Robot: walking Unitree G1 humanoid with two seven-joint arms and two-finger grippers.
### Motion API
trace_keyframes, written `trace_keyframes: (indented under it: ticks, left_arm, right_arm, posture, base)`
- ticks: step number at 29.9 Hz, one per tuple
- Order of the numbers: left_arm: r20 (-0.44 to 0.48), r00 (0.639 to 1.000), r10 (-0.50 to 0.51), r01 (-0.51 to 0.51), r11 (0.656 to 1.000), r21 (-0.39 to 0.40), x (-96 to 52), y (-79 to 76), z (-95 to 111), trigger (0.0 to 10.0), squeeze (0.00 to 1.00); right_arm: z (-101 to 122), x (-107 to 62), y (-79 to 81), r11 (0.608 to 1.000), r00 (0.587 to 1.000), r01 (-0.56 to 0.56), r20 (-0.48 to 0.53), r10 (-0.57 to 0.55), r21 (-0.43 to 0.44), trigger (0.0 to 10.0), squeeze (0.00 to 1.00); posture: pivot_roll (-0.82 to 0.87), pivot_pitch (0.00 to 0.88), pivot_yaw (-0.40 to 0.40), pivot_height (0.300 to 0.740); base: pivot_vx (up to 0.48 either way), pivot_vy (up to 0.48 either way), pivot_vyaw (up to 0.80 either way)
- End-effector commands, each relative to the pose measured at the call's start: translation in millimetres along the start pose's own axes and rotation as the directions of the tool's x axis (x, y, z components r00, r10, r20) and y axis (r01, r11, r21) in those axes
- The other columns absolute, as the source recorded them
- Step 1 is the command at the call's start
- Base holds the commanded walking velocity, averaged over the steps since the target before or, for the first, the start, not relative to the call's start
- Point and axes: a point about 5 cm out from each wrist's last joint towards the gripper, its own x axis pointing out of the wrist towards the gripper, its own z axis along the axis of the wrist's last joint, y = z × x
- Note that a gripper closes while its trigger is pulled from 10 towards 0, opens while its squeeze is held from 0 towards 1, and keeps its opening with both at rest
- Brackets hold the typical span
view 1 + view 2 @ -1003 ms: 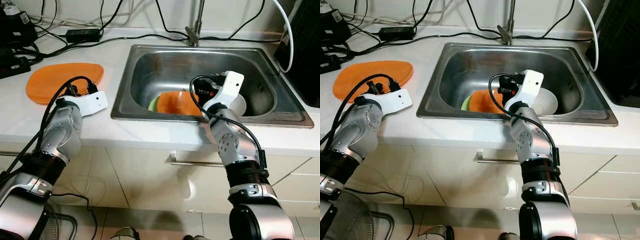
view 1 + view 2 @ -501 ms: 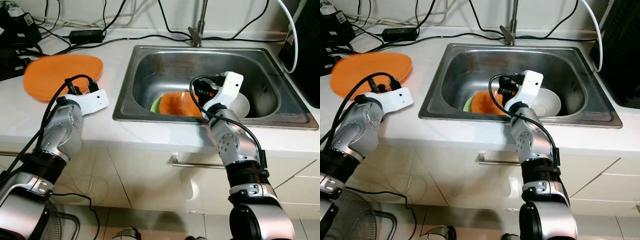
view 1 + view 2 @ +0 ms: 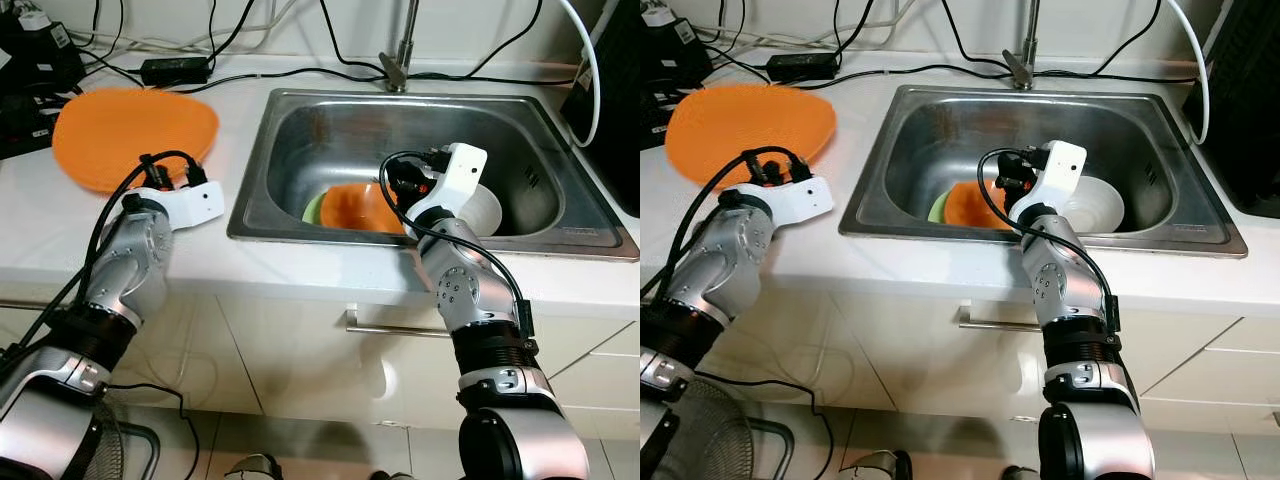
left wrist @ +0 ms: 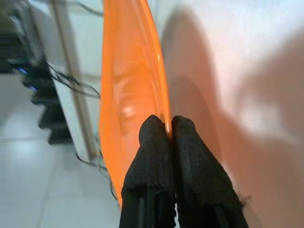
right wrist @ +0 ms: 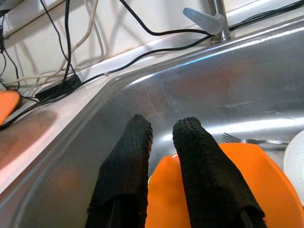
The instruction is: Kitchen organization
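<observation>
An orange plate is held tilted above the white counter left of the sink, its far edge raised. My left gripper is shut on its near rim, one finger on each face. In the steel sink lie a second orange plate, a green dish under its left edge, a white bowl and a fork. My right gripper hovers over the sink's orange plate, its fingers a little apart with nothing between them.
The faucet stands behind the sink. Black cables and a power adapter run along the back of the counter. Black devices sit at the far left, and a black appliance at the right. A drawer handle is below the counter.
The left gripper has lifted the orange plate off the counter and tipped it up, so more of its face shows. The right arm has stayed over the sink.
</observation>
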Motion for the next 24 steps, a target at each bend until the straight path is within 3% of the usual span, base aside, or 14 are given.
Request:
trace_keyframes:
  ticks: [1, 3, 5, 9, 11, 19, 20, 24]
  left_arm:
    - [0.112, 0.99, 0.079, -0.079, 0.997, -0.01, 2.7, 11.7, 18, 10.0, 0.0]
    - [0.152, 0.983, 0.098, -0.097, 0.995, -0.014, 3.1, 16.6, 26, 10.0, 0.0]
    - [0.256, 0.957, 0.139, -0.131, 0.99, -0.048, -0.5, 26.7, 47, 10.0, 0.0]
    - [0.323, 0.933, 0.159, -0.143, 0.987, -0.074, -2.8, 28.0, 59, 10.0, 0.0]
    - [0.406, 0.899, 0.164, -0.136, 0.986, -0.097, -6.4, 26.7, 75, 10.0, 0.0]
    - [0.514, 0.839, 0.176, -0.13, 0.984, -0.124, -15.6, 26.8, 98, 10.0, 0.0]
    - [0.55, 0.818, 0.169, -0.116, 0.985, -0.129, -18.8, 25.7, 106, 10.0, 0.0]
    - [0.572, 0.804, 0.16, -0.099, 0.986, -0.136, -20.7, 24.0, 112, 10.0, 0.0]
  right_arm:
    - [1, 0.2, 0.5, 1.0, 1.0, -0.001, 0.001, 0.001, 0.004, 10.0, 0.0]
    - [1, 0.5, 0.3, 1.0, 1.0, 0.0, 0.001, 0.0, 0.003, 10.0, 0.0]
    - [3, 1.1, -0.6, 1.0, 1.0, 0.003, 0.005, -0.003, 0.001, 10.0, 0.0]
    - [5, 1.8, -1.1, 1.0, 1.0, 0.003, 0.012, -0.003, -0.004, 10.0, 0.0]
    - [10, 3.9, -0.7, 1.0, 1.0, -0.001, 0.026, 0.001, -0.005, 10.0, 0.0]
    - [25, 8.6, 2.8, 1.0, 0.998, -0.021, 0.067, 0.02, 0.02, 10.0, 0.0]
    - [31, 10.1, 4.7, 0.999, 0.996, -0.034, 0.08, 0.031, 0.033, 10.0, 0.0]
    - [36, 11.2, 7.2, 0.998, 0.995, -0.049, 0.092, 0.044, 0.047, 10.0, 0.0]
  posture:
    - [0.1, 0.084, 0.006, 0.74]
    - [0.1, 0.084, 0.006, 0.74]
    - [0.09, 0.082, 0.008, 0.74]
    - [0.09, 0.081, 0.008, 0.74]
    - [0.09, 0.077, 0.01, 0.74]
    - [0.09, 0.073, 0.011, 0.74]
    - [0.08, 0.07, 0.013, 0.74]
    - [0.08, 0.068, 0.014, 0.74]
  base:
    - [0.0, 0.0, 0.0]
    - [0.0, 0.0, 0.0]
    - [0.0, 0.0, 0.0]
    - [0.0, 0.0, 0.0]
    - [0.0, 0.0, 0.0]
    - [0.0, 0.0, 0.0]
    - [0.0, 0.0, 0.0]
    - [0.0, 0.0, 0.0]
